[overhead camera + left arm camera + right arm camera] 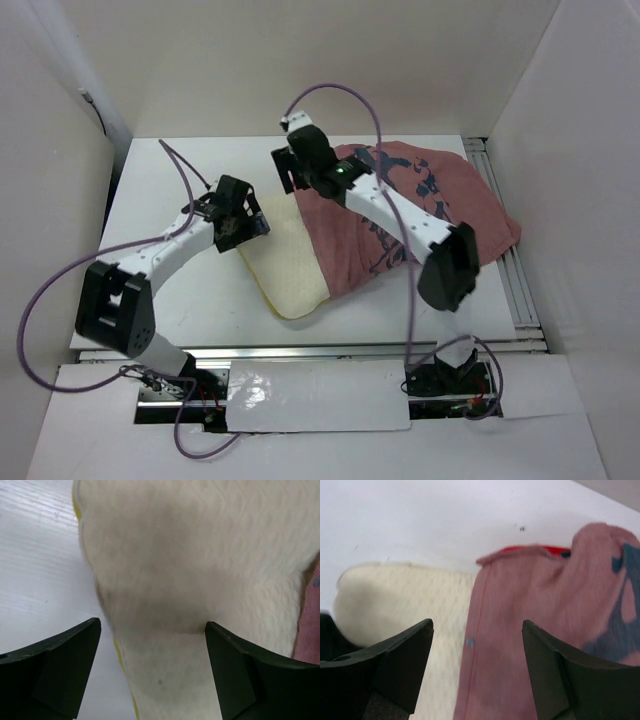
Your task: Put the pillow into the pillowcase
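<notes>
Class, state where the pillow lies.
Top view: the pillow lies mid-table, right part covered by the pillowcase, exposed left end by the left end effector.

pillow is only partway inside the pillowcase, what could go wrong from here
1. The left gripper is open over the exposed end of the pillow; a push may just bunch the soft pillow rather than feed it in.
2. The right gripper is open over the hem of the pillowcase, holding nothing, so the case could slide along the table with the pillow.
3. Closing there might pinch pillow and fabric together, blocking the opening.
</notes>
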Controlling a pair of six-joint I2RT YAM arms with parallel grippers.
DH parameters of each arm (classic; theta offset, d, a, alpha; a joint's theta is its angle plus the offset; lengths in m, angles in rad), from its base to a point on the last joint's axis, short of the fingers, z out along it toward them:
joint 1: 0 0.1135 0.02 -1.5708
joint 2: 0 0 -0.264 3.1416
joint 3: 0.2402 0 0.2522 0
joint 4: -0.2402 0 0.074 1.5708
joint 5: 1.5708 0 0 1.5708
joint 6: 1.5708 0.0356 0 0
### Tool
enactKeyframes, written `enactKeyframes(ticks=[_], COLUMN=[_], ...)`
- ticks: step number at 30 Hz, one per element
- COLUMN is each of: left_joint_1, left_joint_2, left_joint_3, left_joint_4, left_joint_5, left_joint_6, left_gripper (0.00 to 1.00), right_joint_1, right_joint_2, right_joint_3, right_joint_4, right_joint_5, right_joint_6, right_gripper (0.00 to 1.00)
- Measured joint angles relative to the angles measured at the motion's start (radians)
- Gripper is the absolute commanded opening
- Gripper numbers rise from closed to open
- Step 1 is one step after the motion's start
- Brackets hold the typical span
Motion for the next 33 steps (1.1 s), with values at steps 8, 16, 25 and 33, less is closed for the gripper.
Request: enactKeyframes(ticks=[8, 16, 25, 33], left_joint_1=[0.068, 0.079, 0.072, -0.022], left_joint_2=[0.216, 0.248, 0.252, 0.071], left_joint_3=[0.065, 0.073, 0.027, -0.203], left_joint_4=[0.088, 0.153, 0.303, 0.570], left_joint_5=[0.153, 0.239, 0.268, 0.266], left_joint_6=[0.069, 0.094, 0.148, 0.306], left_gripper=[0.61, 0.00, 0.00, 0.00], right_joint_1=[-0.025, -0.053, -0.063, -0.003], right_joint_2=[0.523, 0.578, 0.562, 0.332], right_joint_3=[0.495, 0.463, 0.443, 0.278], right_joint_4=[-0.149, -0.171, -0.169, -0.166], right_joint_5=[0.072, 0.124, 0.188, -0.008], right_joint_6=[-0.072, -0.064, -0.043, -0.067], right_gripper=[0.71, 0.28, 0.00, 0.00])
